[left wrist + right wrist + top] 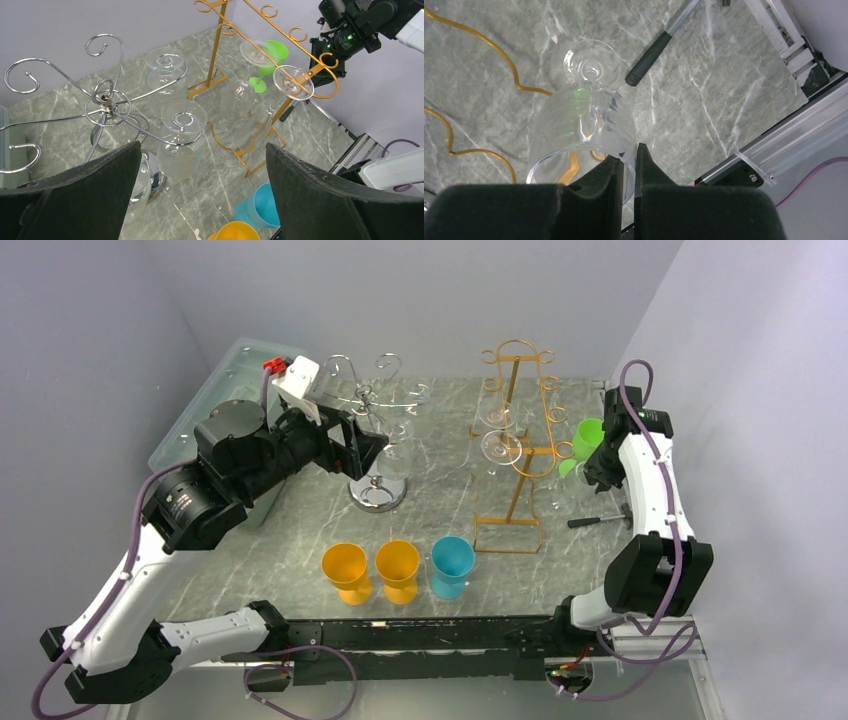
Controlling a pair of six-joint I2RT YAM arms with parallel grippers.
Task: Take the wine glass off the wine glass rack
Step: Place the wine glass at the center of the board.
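My right gripper (628,160) is shut on the rim of a clear wine glass (579,125), one finger inside the bowl and one outside. The glass hangs foot-down over the marble table, beside the gold wine glass rack (515,455). In the top view the right gripper (598,468) is at that rack's right side. Two clear glasses (240,95) hang upside down on the gold rack. My left gripper (202,195) is open and empty, above the silver rack (105,100), which holds clear glasses (181,140).
Two yellow cups (347,570) and a blue cup (451,562) stand near the front edge. A green glass (588,435) stands behind the right gripper. A black-handled tool (598,520) lies at the right. A clear plastic bin (200,410) sits at the back left.
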